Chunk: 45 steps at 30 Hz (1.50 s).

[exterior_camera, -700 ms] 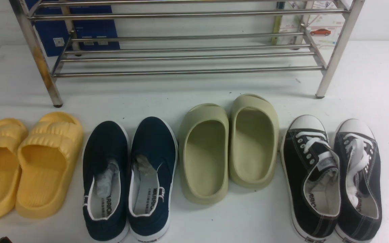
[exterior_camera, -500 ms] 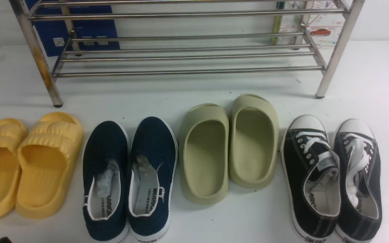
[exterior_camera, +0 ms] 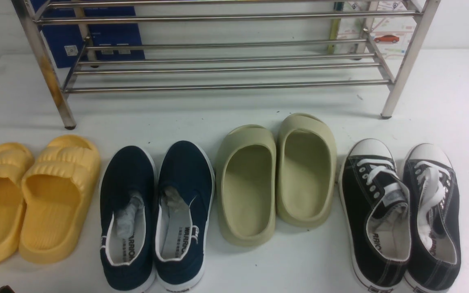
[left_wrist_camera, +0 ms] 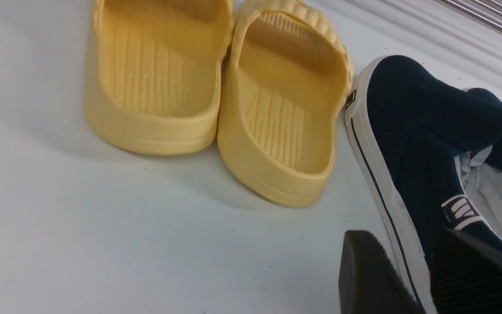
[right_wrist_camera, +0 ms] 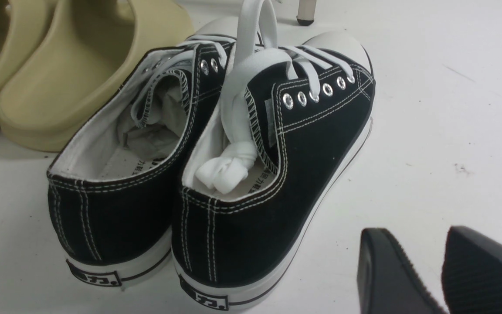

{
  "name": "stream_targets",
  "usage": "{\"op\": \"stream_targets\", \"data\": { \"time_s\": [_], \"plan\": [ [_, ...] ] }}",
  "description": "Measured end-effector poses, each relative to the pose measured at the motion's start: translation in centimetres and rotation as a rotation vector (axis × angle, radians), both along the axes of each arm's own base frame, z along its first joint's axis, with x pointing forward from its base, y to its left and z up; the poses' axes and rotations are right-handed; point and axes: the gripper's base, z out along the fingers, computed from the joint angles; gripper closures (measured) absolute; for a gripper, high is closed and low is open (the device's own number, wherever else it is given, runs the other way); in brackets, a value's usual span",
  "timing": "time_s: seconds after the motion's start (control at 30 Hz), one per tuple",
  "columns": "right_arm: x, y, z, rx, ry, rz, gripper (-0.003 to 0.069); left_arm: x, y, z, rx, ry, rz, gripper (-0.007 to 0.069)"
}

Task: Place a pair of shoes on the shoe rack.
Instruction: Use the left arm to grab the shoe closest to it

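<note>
Navy slip-ons [exterior_camera: 185, 175] lie just beside parted left fingers [left_wrist_camera: 364, 274]; right fingers [right_wrist_camera: 386, 270] parted too

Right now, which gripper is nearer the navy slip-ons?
Left. The left gripper is open right by the heel of one of the navy slip-ons; the right gripper is open beside the black lace-up sneakers, at the right end of the row.

Two yellow foam slides [left_wrist_camera: 277, 113] sat side by side on the white surface [left_wrist_camera: 81, 231], with a navy slip-on [left_wrist_camera: 421, 131] just beside them. The left gripper [left_wrist_camera: 401, 237] hung low near the slip-on's heel end, dark fingers [left_wrist_camera: 364, 274] parted, with the shoe's white sole showing between them.
</note>
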Motion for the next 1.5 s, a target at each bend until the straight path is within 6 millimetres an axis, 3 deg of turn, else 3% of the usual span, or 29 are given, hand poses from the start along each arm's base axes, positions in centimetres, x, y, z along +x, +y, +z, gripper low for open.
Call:
{"op": "stream_targets", "data": {
  "time_s": [0.23,0.4,0.83,0.93,1.0,1.1,1.13,1.17,1.2,1.23,1.3,1.37,1.5],
  "plan": [
    [0.0,0.0,0.0,0.0,0.0,0.0,0.0419,0.0,0.1,0.0,0.016,-0.002,0.001,0.0386],
    [0.0,0.0,0.0,0.0,0.0,0.0,0.0419,0.2,-0.1,0.8,-0.056,-0.095,0.004,0.0386],
    [0.0,0.0,0.0,0.0,0.0,0.0,0.0419,-0.3,-0.2,6.6,-0.108,-0.747,-0.033,0.0386],
    [0.0,0.0,0.0,0.0,0.0,0.0,0.0419,-0.6,-0.2,7.5,-0.132,-0.821,-0.036,0.0386],
    [0.0,0.0,0.0,0.0,0.0,0.0,0.0419,-1.1,-0.2,9.2,-0.166,-0.867,-0.036,0.0386],
    [0.0,0.0,0.0,0.0,0.0,0.0,0.0419,-2.8,-0.1,15.0,-0.211,-0.964,-0.044,0.0386],
    [0.0,0.0,0.0,0.0,0.0,0.0,0.0419,-2.9,-0.1,15.6,-0.213,-0.958,-0.044,0.0386],
    [0.0,0.0,0.0,0.0,0.0,0.0,0.0419,-3.3,-0.1,18.0,-0.216,-0.945,-0.045,0.0386],
    [0.0,0.0,0.0,0.0,0.0,0.0,0.0419,-3.2,-0.2,18.2,-0.215,-0.928,-0.045,0.0386],
    [0.0,0.0,0.0,0.0,0.0,0.0,0.0419,-3.1,-0.2,20.7,-0.217,-0.859,-0.043,0.0386],
    [0.0,0.0,0.0,0.0,0.0,0.0,0.0419,-1.9,-0.3,22.0,-0.219,-0.647,-0.032,0.0386],
    [0.0,0.0,0.0,0.0,0.0,0.0,0.0419,-0.2,-0.4,21.8,-0.218,-0.437,-0.018,0.0386],
    [0.0,0.0,0.0,0.0,0.0,0.0,0.0419,2.9,-0.4,19.1,-0.208,-0.05,0.014,0.0386]
  ]
}}
